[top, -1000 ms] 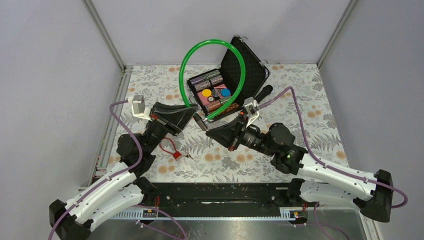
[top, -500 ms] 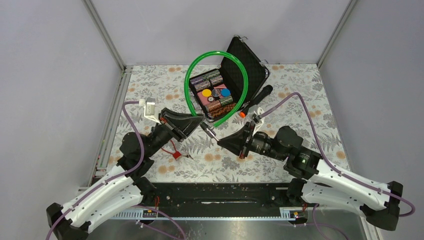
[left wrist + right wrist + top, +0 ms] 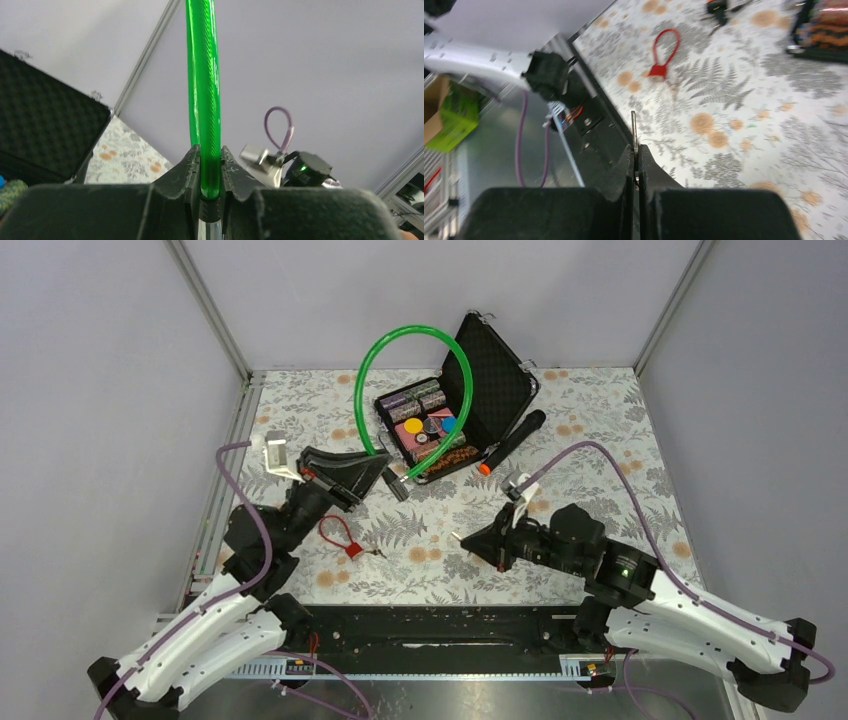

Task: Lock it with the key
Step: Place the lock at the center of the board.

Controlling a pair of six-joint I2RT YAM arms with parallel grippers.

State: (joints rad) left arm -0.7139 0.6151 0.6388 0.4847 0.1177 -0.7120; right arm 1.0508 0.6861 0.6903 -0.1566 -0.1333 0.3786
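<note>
The left hand (image 3: 210, 159) is shut tight on the end of the green cable (image 3: 204, 75). The cable loops up over the open case (image 3: 505, 390). The right hand (image 3: 634, 152) pinches the little key (image 3: 633, 125) high above the desk (image 3: 620, 400), well apart from the cable's end. A red loop (image 3: 338, 531) lies near the left arm.
</note>
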